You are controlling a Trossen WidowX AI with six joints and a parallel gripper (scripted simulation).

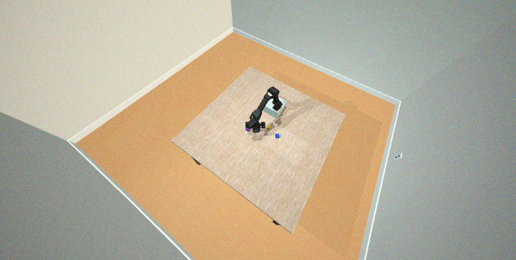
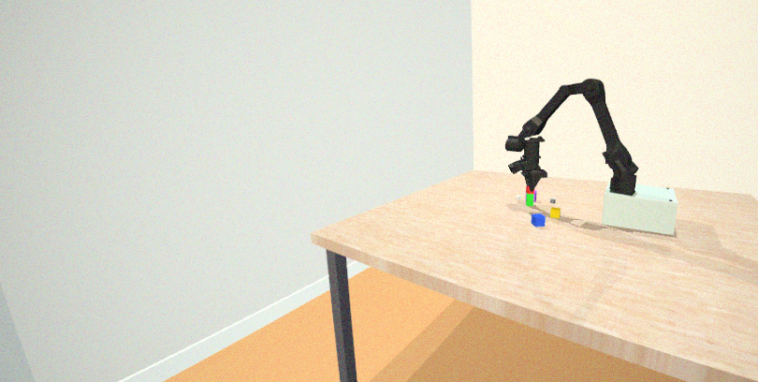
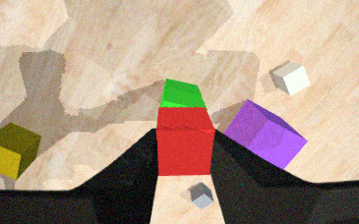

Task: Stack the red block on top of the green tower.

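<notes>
Gripping the red block [image 3: 184, 142] between its two black fingers, the gripper [image 2: 530, 188] points straight down over a wooden table [image 2: 477, 252]. In the side view, the red block sits directly above the green tower [image 2: 529, 199], with the two colours meeting; whether the block's weight is on the tower cannot be told. In the wrist view, the tower's green top [image 3: 182, 94] shows just past the far edge of the red block.

A purple block [image 3: 267, 134] stands close to the tower on one side. A small white cube [image 3: 290, 78] lies a little farther off, beyond the purple one. A yellow block [image 3: 11, 149] sits well apart on the other side. A small grey cube [image 3: 201, 195] lies on the table, seen between the fingers below the red block. A blue block [image 2: 537, 220] rests nearer the table's front, just beside the yellow one in the side view.

The black arm [image 2: 593, 109] arches up from a pale box-shaped base [image 2: 639, 209] on the table and bends down to the blocks.
</notes>
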